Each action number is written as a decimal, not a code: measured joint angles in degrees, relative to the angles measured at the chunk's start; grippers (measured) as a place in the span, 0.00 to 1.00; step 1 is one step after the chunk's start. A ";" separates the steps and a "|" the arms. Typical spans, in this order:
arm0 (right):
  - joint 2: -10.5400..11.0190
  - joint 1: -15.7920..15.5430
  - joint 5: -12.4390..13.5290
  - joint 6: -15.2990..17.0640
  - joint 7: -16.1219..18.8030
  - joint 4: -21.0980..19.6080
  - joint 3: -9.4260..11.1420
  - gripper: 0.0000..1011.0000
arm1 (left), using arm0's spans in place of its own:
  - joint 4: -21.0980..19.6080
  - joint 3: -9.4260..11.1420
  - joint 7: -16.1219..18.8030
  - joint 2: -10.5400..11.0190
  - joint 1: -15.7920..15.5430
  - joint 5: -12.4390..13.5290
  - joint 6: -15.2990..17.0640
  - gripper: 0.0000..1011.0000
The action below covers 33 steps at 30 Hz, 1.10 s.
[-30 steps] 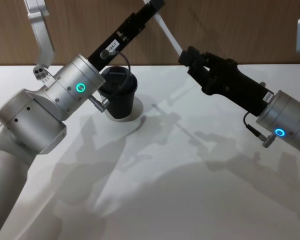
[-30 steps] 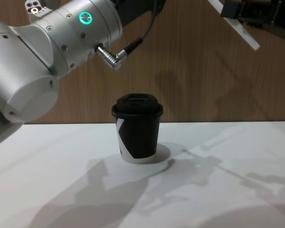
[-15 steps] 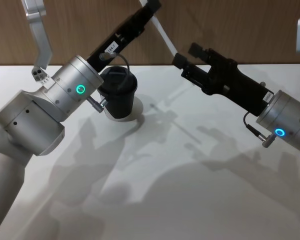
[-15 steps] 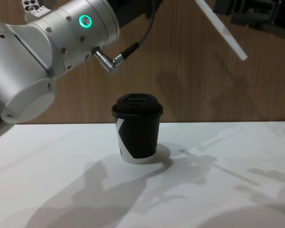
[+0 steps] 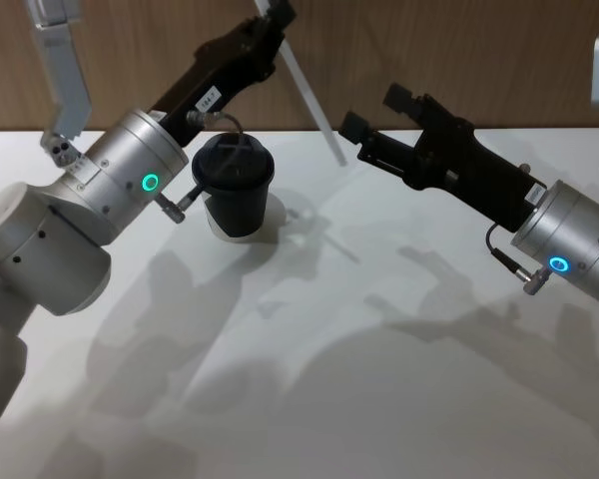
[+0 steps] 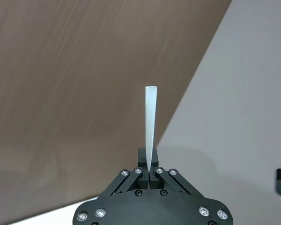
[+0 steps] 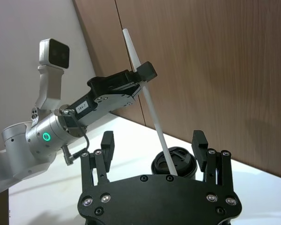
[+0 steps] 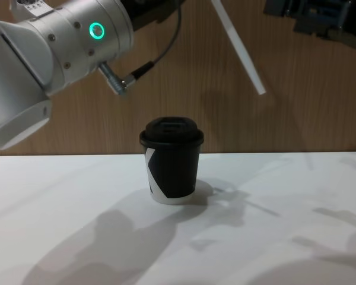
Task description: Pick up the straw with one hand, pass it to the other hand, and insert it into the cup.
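Straw [image 5: 310, 100] slants steeply, its upper end clamped in your left gripper [image 5: 274, 14], its lower end pointing down, right of the cup [image 5: 235, 185]; your right gripper [image 5: 376, 112] hovers beside it, jaws spread apart.

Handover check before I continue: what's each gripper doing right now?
Left gripper: shut on the straw.
Right gripper: open, holding nothing.

A white table [image 5: 379, 419] stands against a brown wood-grain wall [image 5: 499, 50], soft shadows across it.
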 joint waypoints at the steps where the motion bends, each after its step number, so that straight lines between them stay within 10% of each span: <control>1: 0.00 0.00 0.00 0.00 0.00 0.00 0.00 0.99 | -0.49 0.09 0.96 0.41 0.11 1.46 -0.68 0.01; 33: 0.00 0.00 0.00 0.00 0.00 0.00 0.00 0.99 | -8.14 3.42 18.00 6.85 -0.28 30.46 -4.40 0.01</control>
